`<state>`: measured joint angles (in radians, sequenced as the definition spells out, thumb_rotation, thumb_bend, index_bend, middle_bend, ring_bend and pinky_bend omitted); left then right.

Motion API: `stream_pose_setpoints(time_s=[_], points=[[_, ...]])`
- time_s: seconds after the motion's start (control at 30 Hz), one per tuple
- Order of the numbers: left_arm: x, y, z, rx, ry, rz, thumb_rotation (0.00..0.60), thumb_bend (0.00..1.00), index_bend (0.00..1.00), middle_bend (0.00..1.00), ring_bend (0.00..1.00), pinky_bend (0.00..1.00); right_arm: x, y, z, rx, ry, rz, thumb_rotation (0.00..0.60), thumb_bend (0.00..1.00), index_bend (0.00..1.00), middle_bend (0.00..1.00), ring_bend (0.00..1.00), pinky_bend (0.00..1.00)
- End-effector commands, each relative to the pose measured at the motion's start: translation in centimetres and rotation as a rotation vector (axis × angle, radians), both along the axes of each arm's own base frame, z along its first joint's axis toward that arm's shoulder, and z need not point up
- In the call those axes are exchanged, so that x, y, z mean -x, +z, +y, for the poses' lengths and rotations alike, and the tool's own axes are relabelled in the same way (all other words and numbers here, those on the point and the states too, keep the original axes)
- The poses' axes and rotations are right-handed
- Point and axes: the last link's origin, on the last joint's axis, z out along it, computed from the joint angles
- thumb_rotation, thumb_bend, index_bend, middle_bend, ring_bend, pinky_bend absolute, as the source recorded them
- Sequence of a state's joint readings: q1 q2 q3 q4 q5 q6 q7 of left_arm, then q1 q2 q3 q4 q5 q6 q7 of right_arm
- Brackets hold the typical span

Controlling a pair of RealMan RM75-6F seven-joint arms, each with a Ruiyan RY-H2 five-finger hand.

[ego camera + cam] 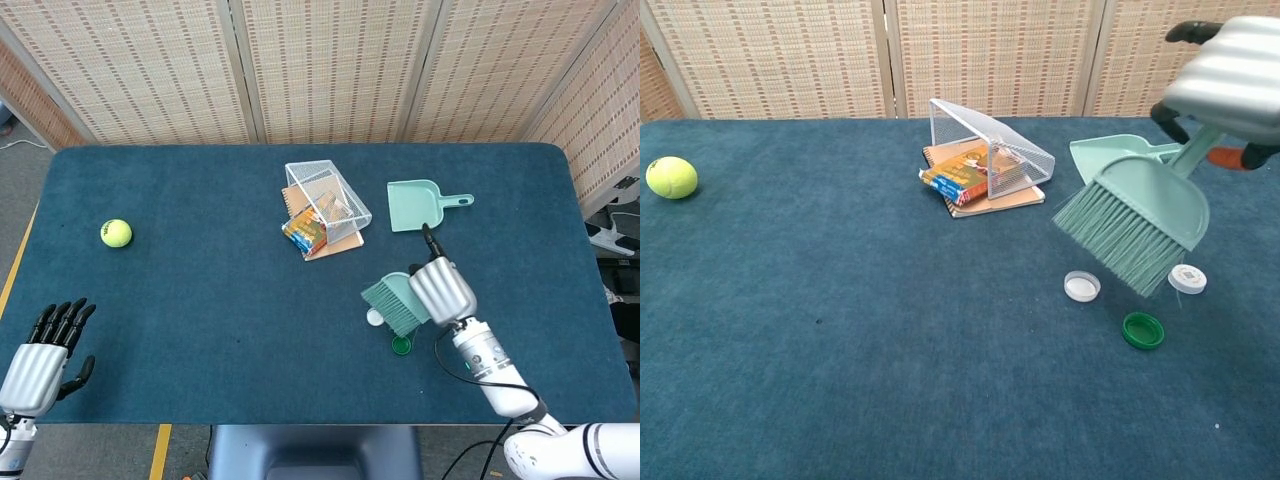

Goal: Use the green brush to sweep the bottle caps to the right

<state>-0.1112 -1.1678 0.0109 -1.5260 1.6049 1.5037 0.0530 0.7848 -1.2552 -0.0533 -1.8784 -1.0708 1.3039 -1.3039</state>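
Holding green brush (1137,222) clenched in my right hand (1228,80), bristles raised above worktop (840,340), over the caps. Judgement: lower bristles just left of white cap (1081,287) & green cap (1143,330), then drag rightward, flat contact.

Your silver ribbed right hand (441,289) has black fingers (1188,31); silver-backed left hand (36,358), black fingers (62,317) too.
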Motion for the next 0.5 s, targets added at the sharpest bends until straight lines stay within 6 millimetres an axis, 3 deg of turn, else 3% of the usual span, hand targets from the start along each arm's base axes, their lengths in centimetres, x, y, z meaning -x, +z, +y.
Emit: stream_pose_setpoints(time_s=[0.03, 0.23, 0.5], points=[[-0.2, 0.0, 0.4, -0.002, -0.005, -0.006, 0.600, 0.44, 0.00, 0.00, 0.00, 0.05, -2.2, -2.6, 0.1, -0.017, 0.059, 0.019, 0.600, 0.60, 0.95, 0.80, 0.57, 0.00], [-0.4, 0.1, 0.7, -0.005, 0.001, -0.009, 0.600, 0.44, 0.00, 0.00, 0.00, 0.05, -3.6, -5.7, 0.2, -0.025, 0.099, 0.122, 0.600, 0.60, 0.95, 0.80, 0.57, 0.00], [-0.3, 0.1, 0.8, -0.005, 0.007, -0.007, 0.600, 0.44, 0.00, 0.00, 0.00, 0.05, -3.5, -7.7, -0.2, 0.000, 0.114, 0.300, 0.600, 0.60, 0.95, 0.80, 0.57, 0.00]])
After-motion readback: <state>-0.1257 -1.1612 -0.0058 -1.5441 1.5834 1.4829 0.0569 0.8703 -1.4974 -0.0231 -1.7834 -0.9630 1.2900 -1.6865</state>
